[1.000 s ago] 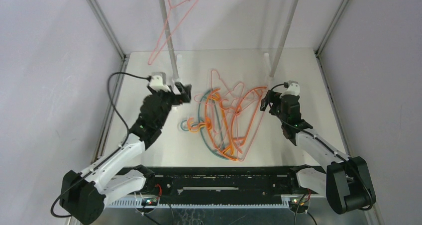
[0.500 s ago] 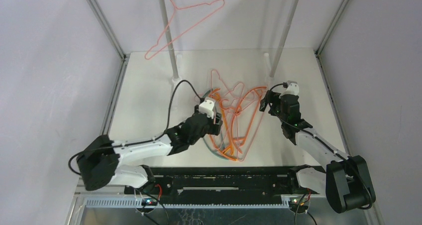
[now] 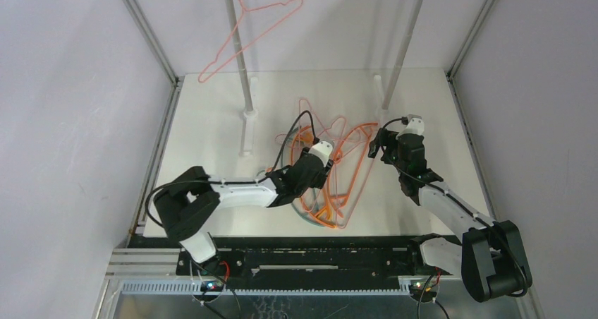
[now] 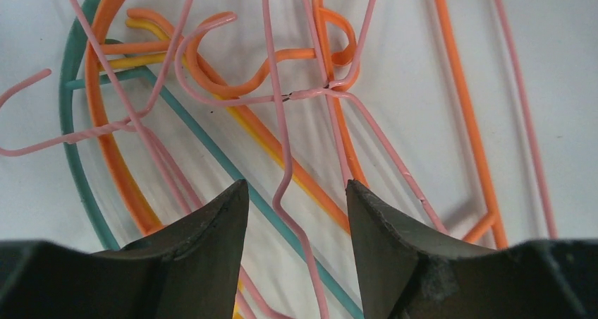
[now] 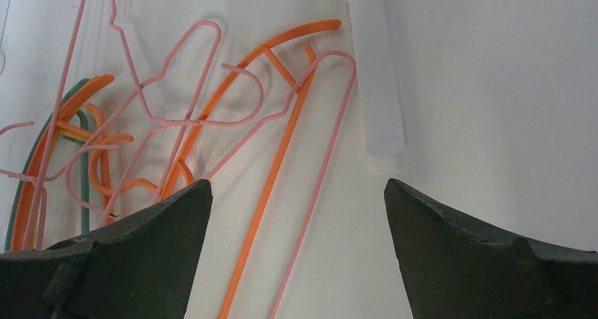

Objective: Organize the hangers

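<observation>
left gripper: your left gripper [image 4: 295, 192] is spread open, low over the heap. one thin pink wire [image 4: 285, 160] runs up between its two fingers, and neither finger visibly presses on it.
right gripper: your right gripper [image 5: 297, 188] is wide open and holds nothing. it hovers at the right edge of the heap, near the foot of the right white pole [image 5: 377, 72].
heap of hangers: most of the hangers [image 3: 338, 171] lie tangled flat on the table [image 3: 204, 135], between your two arms and in front of the rack.
teal hanger: you can see the teal hanger [image 4: 67, 121] on the left side of the heap, with orange and pink ones crossing over it.
orange plastic hangers: the orange plastic hangers [image 4: 240, 89] are laced through the pink wires, and their hooks are bunched together just ahead of your left fingers.
hung hanger: one pink hanger [image 3: 257, 33] hangs tilted from the top of the rack, beside the left white pole [image 3: 238, 58] and well apart from the heap.
</observation>
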You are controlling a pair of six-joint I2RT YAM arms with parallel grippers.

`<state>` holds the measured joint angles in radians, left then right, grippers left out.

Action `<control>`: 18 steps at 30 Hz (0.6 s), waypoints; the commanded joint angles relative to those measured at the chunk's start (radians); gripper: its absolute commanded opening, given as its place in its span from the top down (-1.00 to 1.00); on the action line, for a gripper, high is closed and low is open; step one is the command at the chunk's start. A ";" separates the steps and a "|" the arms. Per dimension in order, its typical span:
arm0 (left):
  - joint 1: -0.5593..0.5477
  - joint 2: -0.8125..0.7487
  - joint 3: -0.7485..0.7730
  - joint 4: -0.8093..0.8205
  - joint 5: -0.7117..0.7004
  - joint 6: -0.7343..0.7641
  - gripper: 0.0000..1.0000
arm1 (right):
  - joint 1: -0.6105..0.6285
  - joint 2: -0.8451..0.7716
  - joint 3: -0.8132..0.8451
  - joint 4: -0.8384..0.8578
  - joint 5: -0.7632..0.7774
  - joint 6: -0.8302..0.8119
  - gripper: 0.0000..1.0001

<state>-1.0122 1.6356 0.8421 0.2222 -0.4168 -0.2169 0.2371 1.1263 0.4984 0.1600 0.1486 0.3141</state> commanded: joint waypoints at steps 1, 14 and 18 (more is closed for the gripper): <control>-0.001 0.065 0.074 0.013 -0.049 0.055 -0.18 | -0.011 -0.014 0.043 0.024 0.006 0.014 -1.00; 0.051 0.155 0.103 0.028 -0.063 0.075 -0.16 | -0.021 -0.016 0.043 0.019 -0.001 0.016 -1.00; 0.057 0.156 0.102 0.025 -0.064 0.087 -0.09 | -0.021 -0.011 0.043 0.020 0.000 0.016 -1.00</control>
<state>-0.9627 1.7947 0.9123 0.2211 -0.4652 -0.1562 0.2272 1.1263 0.4984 0.1570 0.1478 0.3168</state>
